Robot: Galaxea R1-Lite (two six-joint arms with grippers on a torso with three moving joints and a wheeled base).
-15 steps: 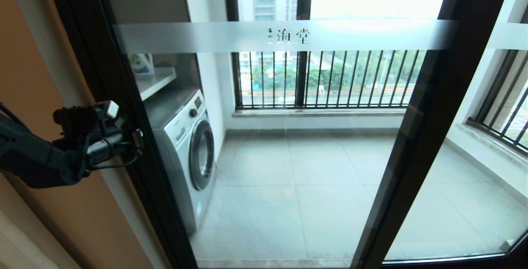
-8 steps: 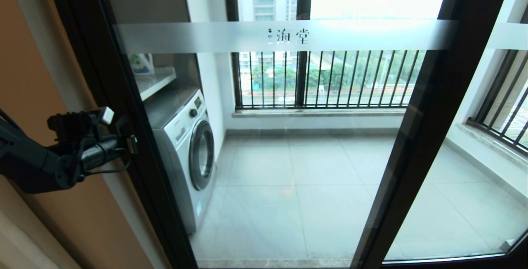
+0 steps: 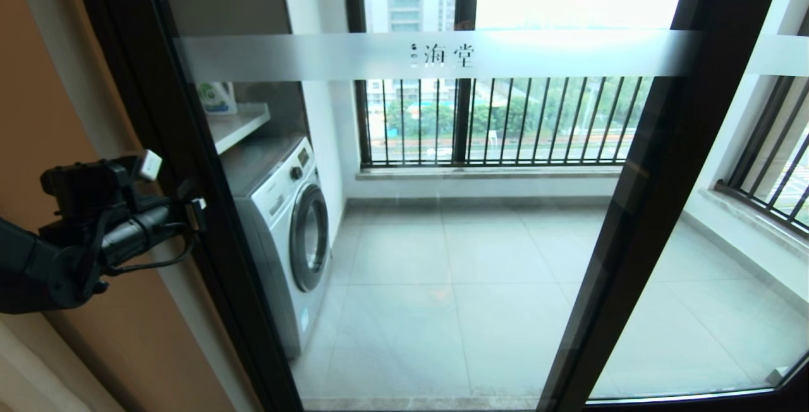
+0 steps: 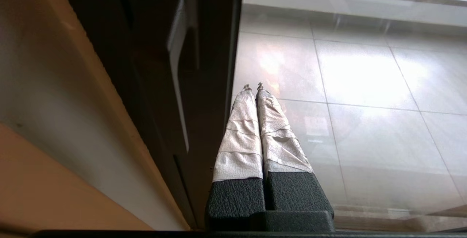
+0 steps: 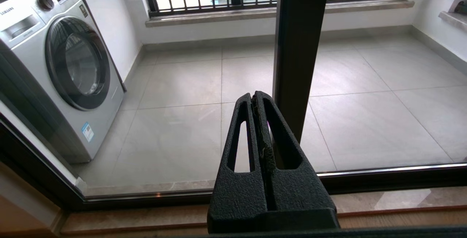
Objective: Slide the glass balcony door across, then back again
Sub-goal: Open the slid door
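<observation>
Dark brown frame surrounds the glass balcony door point(image 3: 442, 222), which fills the middle of the head view and stands fully across the opening, its left stile against the beige wall point(image 3: 57, 83). A frosted band point(image 3: 436, 55) with Chinese characters runs across the upper part of the glass. The right stile of the door point(image 3: 657, 165) overlaps a second glass panel point(image 3: 727, 311) at the right edge, whose own frosted band carries no characters.

The left gripper point(image 4: 254, 88) is at the left stile of the door point(image 4: 204, 66), with the arm reaching in from the left edge of the head view. Its two fingers point(image 4: 240, 132) (wrapped in white tape) are pressed together with nothing between them, and the tips lie just beside the inner edge of the stile, in front of the glass. The small handle point(image 4: 178, 70) on the stile is near the fingers but apart from them.

The right gripper point(image 5: 256, 97) shows only in its own wrist view, low before the door, its black fingers point(image 5: 240, 146) closed together and empty, pointing toward the right stile.

Behind the glass a washing machine point(image 3: 284, 222) stands at the left side of the tiled balcony floor point(image 3: 480, 298), under a shelf point(image 3: 237, 124) with a bottle point(image 3: 218, 97). Windows with black railing bars point(image 3: 505, 121) close the far side.
</observation>
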